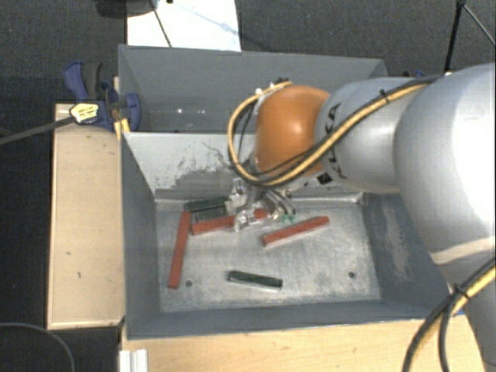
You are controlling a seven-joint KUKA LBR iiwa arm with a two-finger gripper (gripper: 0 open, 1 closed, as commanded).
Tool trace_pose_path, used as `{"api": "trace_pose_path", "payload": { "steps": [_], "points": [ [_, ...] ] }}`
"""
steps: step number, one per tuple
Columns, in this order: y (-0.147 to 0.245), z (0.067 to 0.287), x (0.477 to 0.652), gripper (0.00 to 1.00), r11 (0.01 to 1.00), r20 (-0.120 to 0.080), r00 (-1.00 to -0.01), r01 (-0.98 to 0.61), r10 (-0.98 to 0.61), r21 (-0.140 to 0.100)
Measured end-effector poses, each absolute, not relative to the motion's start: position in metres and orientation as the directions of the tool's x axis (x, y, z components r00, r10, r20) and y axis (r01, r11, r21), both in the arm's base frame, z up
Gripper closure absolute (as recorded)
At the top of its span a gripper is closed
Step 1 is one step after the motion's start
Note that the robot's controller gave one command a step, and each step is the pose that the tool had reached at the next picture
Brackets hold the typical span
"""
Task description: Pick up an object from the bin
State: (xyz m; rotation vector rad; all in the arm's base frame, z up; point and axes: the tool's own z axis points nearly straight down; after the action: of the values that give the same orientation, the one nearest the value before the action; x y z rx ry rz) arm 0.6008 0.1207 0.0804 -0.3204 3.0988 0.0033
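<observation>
The arm (pixel 403 146) reaches in from the right, and its orange wrist cover (pixel 287 134) hangs over the back half of the grey bin (pixel 143 208). The jaws are down near the bin floor, at the right end of a short red stick (pixel 211 225) lying left of centre. I cannot tell whether they are spread or pressed together. Just right of them lies a slanted red stick (pixel 296 231). A longer red stick (pixel 179 253) runs along the left side. A dark green stick (pixel 203 205) lies behind the short red one, and another dark stick (pixel 254 279) lies alone near the front.
</observation>
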Motion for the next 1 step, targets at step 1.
{"api": "trace_pose_path", "payload": {
  "steps": [1],
  "points": [
    [0.1207,0.0803,0.6007,1.00,0.979,-0.026,-0.979,-0.203,-0.203,0.000]
  ]
}}
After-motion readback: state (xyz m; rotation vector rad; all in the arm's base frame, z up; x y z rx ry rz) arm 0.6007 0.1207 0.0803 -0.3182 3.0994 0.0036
